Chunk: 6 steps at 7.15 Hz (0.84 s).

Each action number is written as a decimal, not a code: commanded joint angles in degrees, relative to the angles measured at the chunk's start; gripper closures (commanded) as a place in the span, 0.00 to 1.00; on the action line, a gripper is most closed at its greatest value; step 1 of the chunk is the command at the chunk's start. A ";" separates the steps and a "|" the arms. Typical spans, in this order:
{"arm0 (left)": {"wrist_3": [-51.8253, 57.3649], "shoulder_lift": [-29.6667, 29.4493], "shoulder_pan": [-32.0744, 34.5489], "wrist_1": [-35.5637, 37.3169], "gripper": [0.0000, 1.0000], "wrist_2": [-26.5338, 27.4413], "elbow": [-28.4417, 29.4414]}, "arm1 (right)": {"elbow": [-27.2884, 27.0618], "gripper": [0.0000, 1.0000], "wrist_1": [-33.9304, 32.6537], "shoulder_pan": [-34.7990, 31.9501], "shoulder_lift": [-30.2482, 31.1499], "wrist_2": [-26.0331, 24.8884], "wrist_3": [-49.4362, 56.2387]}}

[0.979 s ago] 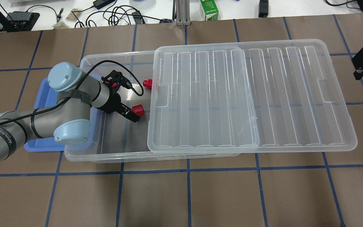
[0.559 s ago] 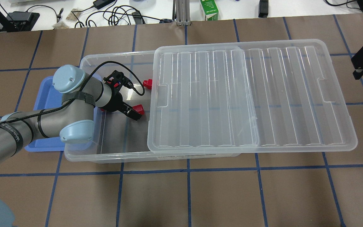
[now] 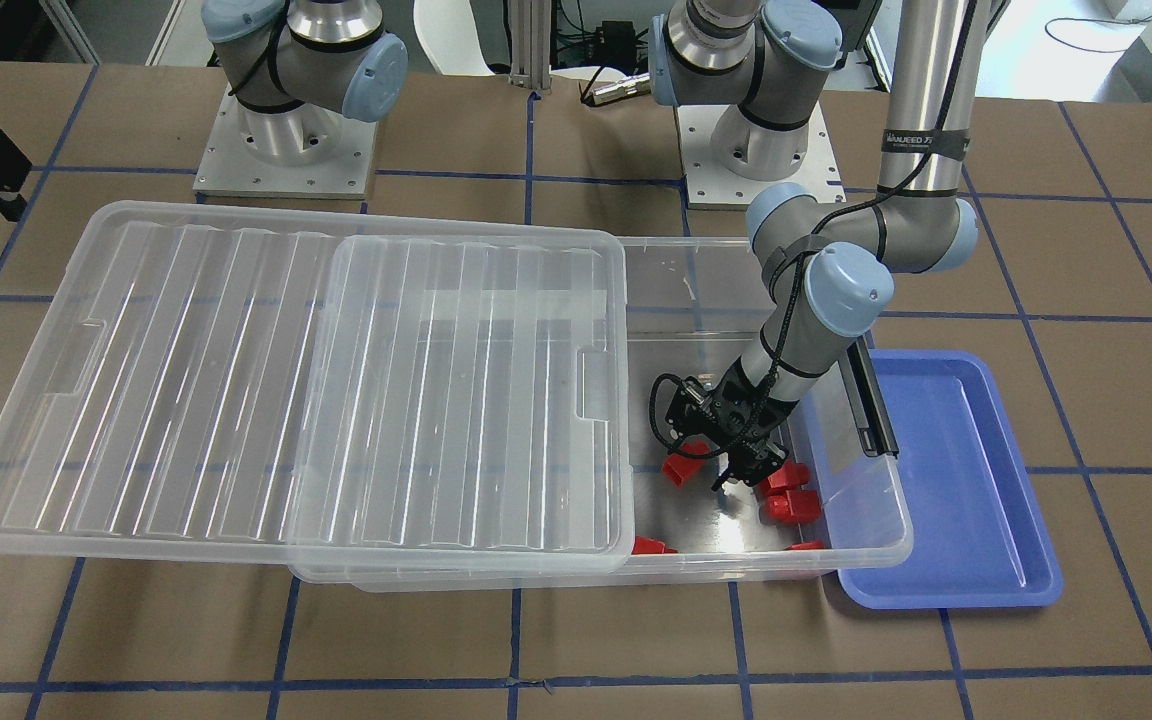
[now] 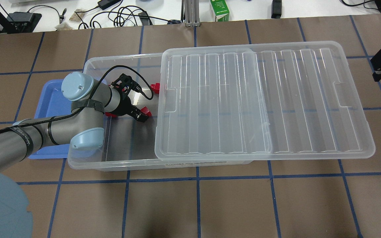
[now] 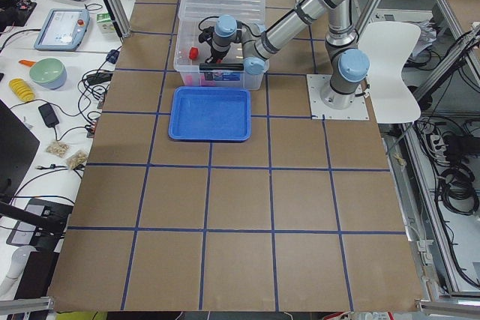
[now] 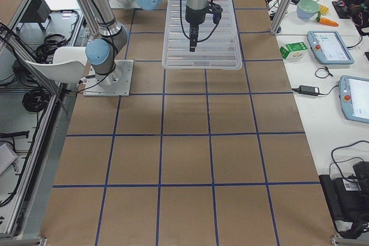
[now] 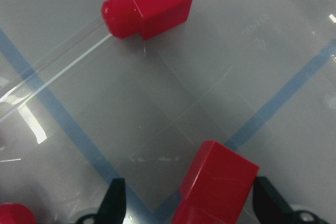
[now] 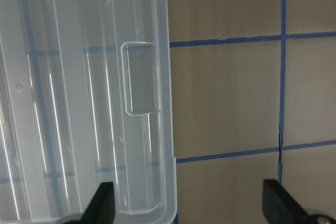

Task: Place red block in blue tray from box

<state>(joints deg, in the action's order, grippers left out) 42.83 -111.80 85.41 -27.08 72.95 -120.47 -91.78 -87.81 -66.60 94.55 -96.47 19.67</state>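
Observation:
My left gripper (image 4: pixel 141 116) is low inside the open end of the clear box (image 4: pixel 124 162), open. In the left wrist view a red block (image 7: pixel 215 187) lies between its fingers (image 7: pixel 115 199), closer to the right finger, and a second red block (image 7: pixel 149 3) lies ahead. The front view shows several red blocks (image 3: pixel 788 492) on the box floor around the gripper (image 3: pixel 731 472). The blue tray (image 4: pixel 50 97) lies beside the box's end, partly under my left arm, and looks empty (image 3: pixel 946 480). My right gripper (image 8: pixel 191 205) is open and empty above the lid's edge.
The ribbed clear lid (image 4: pixel 263 99) lies slid across the box, covering its right part and overhanging onto the table. A black latch bar (image 3: pixel 871 400) sits on the box end next to the tray. A green carton (image 4: pixel 219 10) and cables lie beyond the table.
My left wrist has come down into the box, bringing the open fingers around the red block. The right gripper has barely shifted.

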 commanded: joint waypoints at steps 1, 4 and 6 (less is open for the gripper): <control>-0.03 -0.44 0.02 1.15 1.00 0.00 0.14 | 0.02 0.00 -0.52 0.24 0.02 -0.47 -0.16; -4.86 3.59 -0.07 0.02 1.00 0.70 2.07 | 0.11 0.00 -0.69 0.24 0.20 0.32 0.02; -6.09 8.06 -0.33 -11.96 1.00 4.01 6.53 | -0.07 0.00 -1.04 0.15 0.29 0.50 0.10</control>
<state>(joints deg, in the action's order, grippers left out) 37.32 -106.52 85.18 -31.77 74.49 -116.75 -91.76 -88.65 -66.41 94.79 -96.03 19.71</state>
